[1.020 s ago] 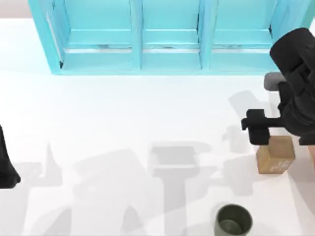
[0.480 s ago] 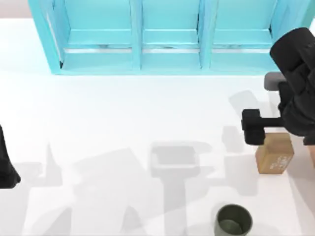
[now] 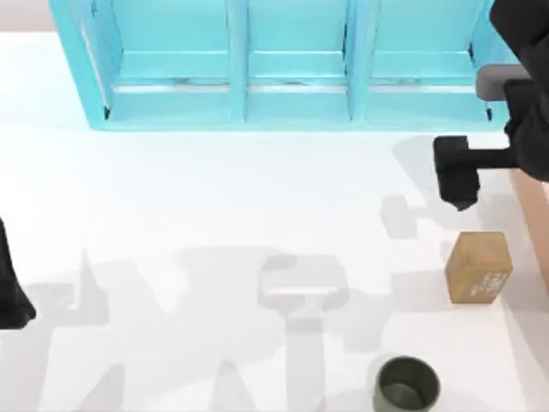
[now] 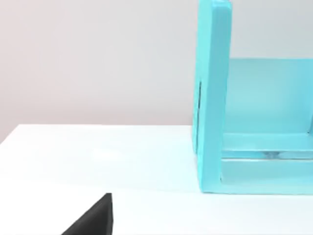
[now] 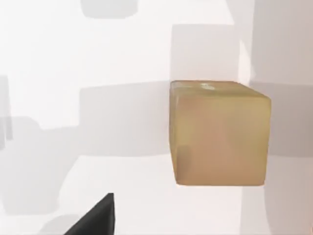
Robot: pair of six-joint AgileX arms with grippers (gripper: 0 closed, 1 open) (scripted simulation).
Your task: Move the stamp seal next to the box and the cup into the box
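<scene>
The tan-brown stamp seal (image 3: 479, 267) stands on the white table at the right, with pale markings on its front face. It lies just left of the peach box (image 3: 533, 215), of which a strip shows at the right edge. My right gripper (image 3: 459, 176) hangs open behind the stamp seal, apart from it and holding nothing. In the right wrist view the stamp seal (image 5: 219, 133) sits free on the table, beyond one dark fingertip (image 5: 98, 218). The olive-grey cup (image 3: 407, 384) stands upright near the front edge. My left gripper (image 3: 9, 296) is parked at the table's left edge, open.
A big turquoise shelf unit (image 3: 292, 64) spans the back of the table, and its side wall (image 4: 212, 98) rises in the left wrist view. Bare white tabletop (image 3: 214, 215) stretches between the two arms.
My right gripper has let go of the stamp seal and drawn up and back from it toward the shelf. The stamp seal has settled on the table. The left arm has not moved.
</scene>
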